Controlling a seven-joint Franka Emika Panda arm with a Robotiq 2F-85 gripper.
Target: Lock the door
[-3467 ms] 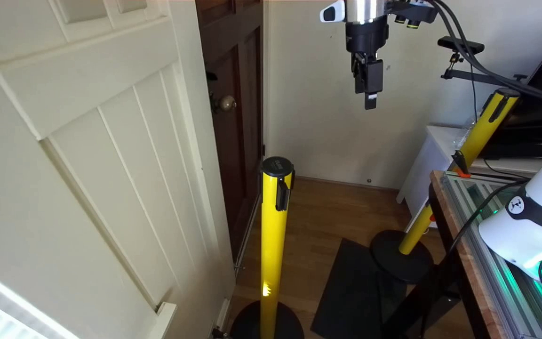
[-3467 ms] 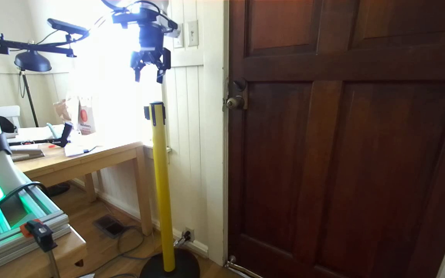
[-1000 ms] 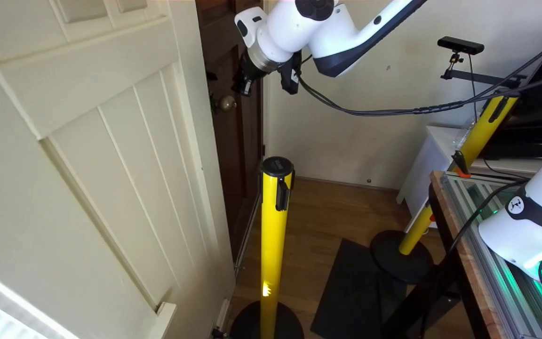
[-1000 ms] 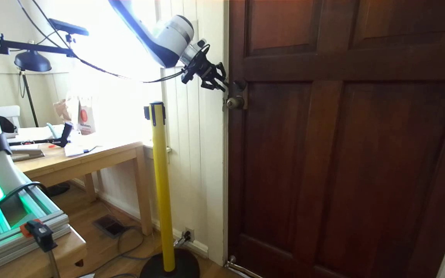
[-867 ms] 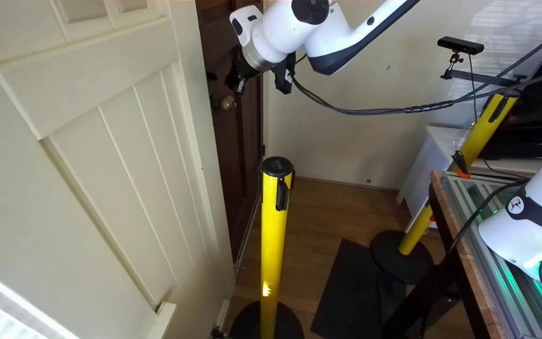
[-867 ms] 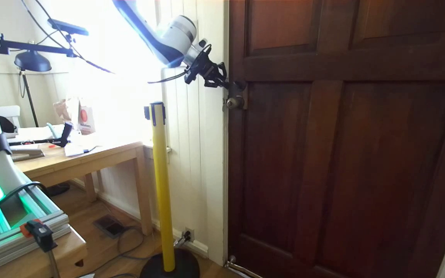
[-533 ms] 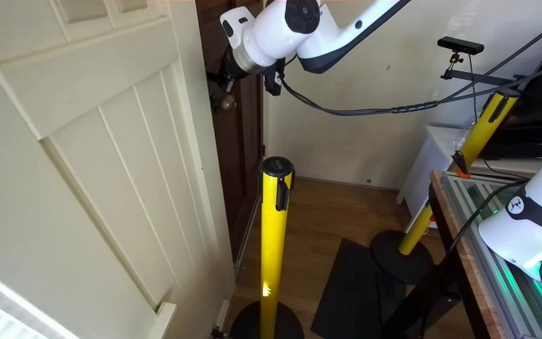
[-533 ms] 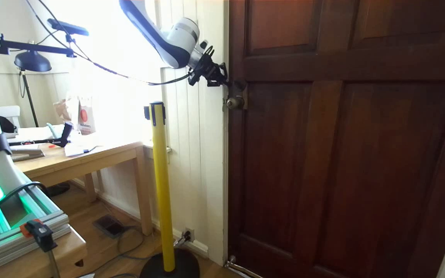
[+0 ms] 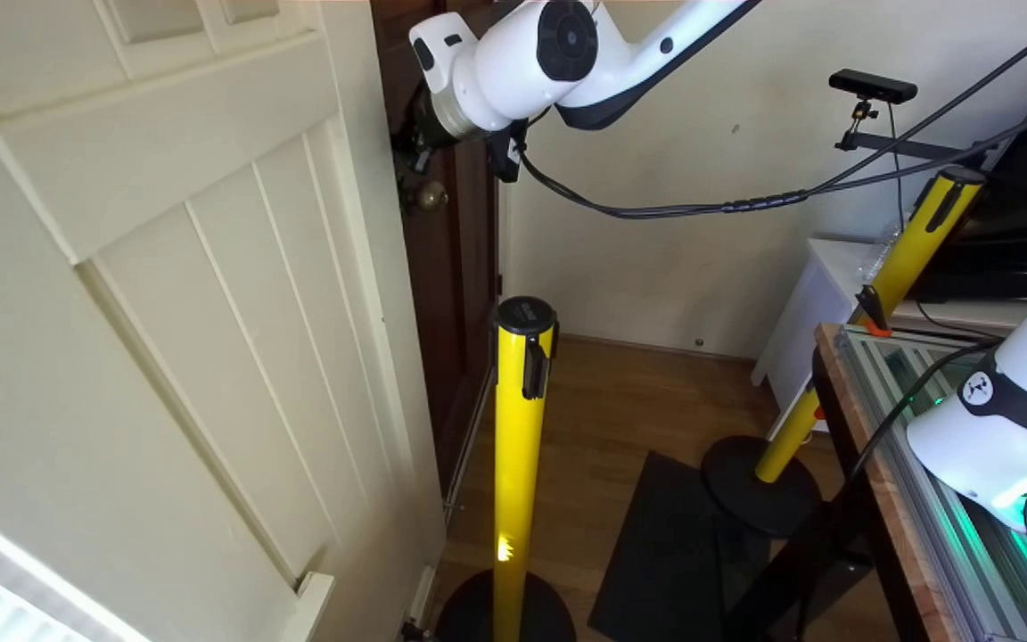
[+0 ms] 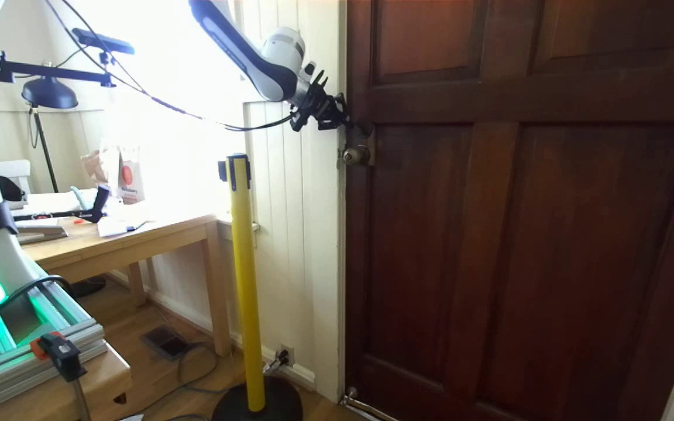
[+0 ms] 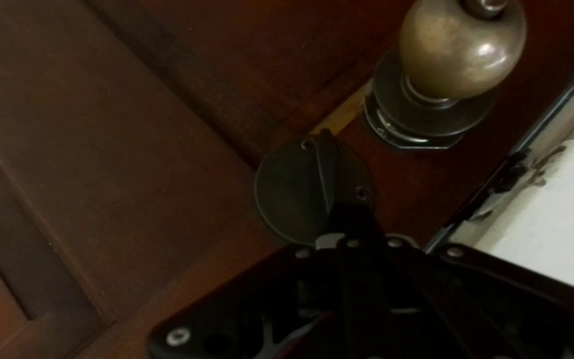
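The dark wooden door (image 10: 430,234) stands closed in its frame. In the wrist view its round dark lock plate (image 11: 287,194) shows, with an upright, slightly tilted thumb-turn (image 11: 328,172) across it. My gripper (image 11: 353,212) is shut, its fingers together, and the tips lie over the plate just right of the thumb-turn's lower end. Nothing shows between the fingers; whether they touch the thumb-turn I cannot tell. In both exterior views the gripper (image 10: 346,121) is right at the lock, above the door knob (image 10: 356,155), and covers part of the lock.
The round brass knob (image 11: 459,50) sticks out close to the lock. The white door frame (image 10: 328,234) runs along the door's edge. A yellow post (image 9: 521,464) rises below the arm. Cables (image 9: 701,209) sag from the wrist.
From hanging open and pointing down away from the door, my gripper has swung over to the lock. It has shut within the last second and crept closer to the door.
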